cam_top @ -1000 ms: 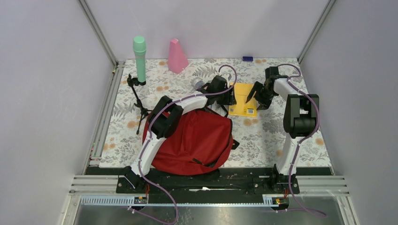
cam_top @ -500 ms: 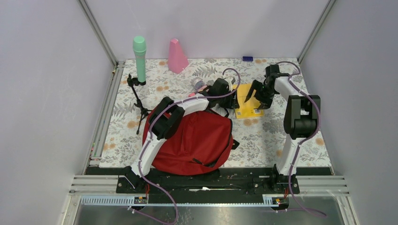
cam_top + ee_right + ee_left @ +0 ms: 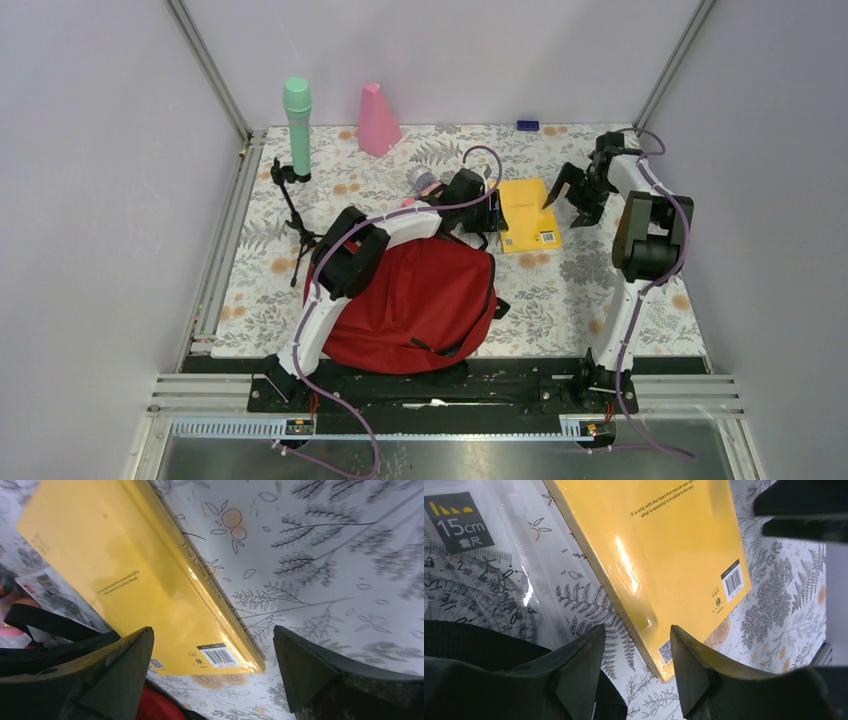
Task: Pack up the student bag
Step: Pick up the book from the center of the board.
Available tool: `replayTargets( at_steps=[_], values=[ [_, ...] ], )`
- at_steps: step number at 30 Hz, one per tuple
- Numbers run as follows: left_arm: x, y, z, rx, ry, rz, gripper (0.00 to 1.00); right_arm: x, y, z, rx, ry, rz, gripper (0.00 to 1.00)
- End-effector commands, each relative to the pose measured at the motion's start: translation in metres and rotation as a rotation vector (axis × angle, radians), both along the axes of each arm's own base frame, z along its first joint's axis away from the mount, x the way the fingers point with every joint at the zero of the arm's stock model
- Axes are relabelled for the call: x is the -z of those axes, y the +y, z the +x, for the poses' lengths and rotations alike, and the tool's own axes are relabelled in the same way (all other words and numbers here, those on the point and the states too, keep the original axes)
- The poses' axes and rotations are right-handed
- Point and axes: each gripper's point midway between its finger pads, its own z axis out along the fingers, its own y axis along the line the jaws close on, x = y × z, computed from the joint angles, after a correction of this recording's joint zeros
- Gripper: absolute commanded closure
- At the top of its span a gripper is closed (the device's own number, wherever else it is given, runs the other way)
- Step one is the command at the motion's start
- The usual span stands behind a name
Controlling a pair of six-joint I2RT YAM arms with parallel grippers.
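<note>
Seemingly zipped, the student bag (image 3: 420, 300) slumps on the desk's (image 3: 560, 290) near-left under the left arm, its contents hidden. The left claw (image 3: 635, 632) straddles the yellow book's (image 3: 527, 212) corner, jaws apart. The right claw (image 3: 212, 630) gapes wide beside the book, holding nothing.

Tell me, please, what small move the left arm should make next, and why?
Probably close the left pincer on the yellow book. Its near corner sits between the open fingers, ungripped, and the right pincer stands wide open beside it, so carrying it to the student bag seems the left one's job.
</note>
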Motion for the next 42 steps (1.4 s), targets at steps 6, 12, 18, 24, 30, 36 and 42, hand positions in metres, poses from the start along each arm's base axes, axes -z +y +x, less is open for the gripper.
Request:
replayTargets(
  at_steps=[6, 12, 18, 24, 30, 36, 42],
  values=[
    [-0.005, -0.009, 0.001, -0.018, 0.027, -0.038, 0.45, 0.021, 0.032, -0.023, -0.134, 0.139, 0.144, 0.11],
    [-0.007, -0.020, -0.004, 0.012, 0.022, -0.060, 0.45, 0.020, 0.040, -0.037, -0.234, 0.188, 0.176, 0.11],
    [-0.012, -0.035, -0.016, 0.079, 0.001, -0.083, 0.47, 0.002, 0.058, -0.046, -0.283, 0.134, 0.279, 0.14],
    [-0.025, -0.033, -0.030, 0.090, -0.006, -0.114, 0.50, -0.018, 0.090, -0.051, -0.214, 0.015, 0.452, 0.26],
    [-0.030, -0.033, -0.059, 0.123, 0.012, -0.138, 0.53, -0.033, 0.102, -0.067, -0.126, -0.106, 0.513, 0.38],
    [-0.029, -0.030, -0.081, 0.143, 0.031, -0.153, 0.54, -0.035, 0.106, -0.070, -0.064, -0.235, 0.531, 0.46],
    [-0.031, -0.029, -0.096, 0.179, 0.043, -0.182, 0.55, -0.050, 0.108, -0.064, -0.025, -0.382, 0.571, 0.52]
  ],
)
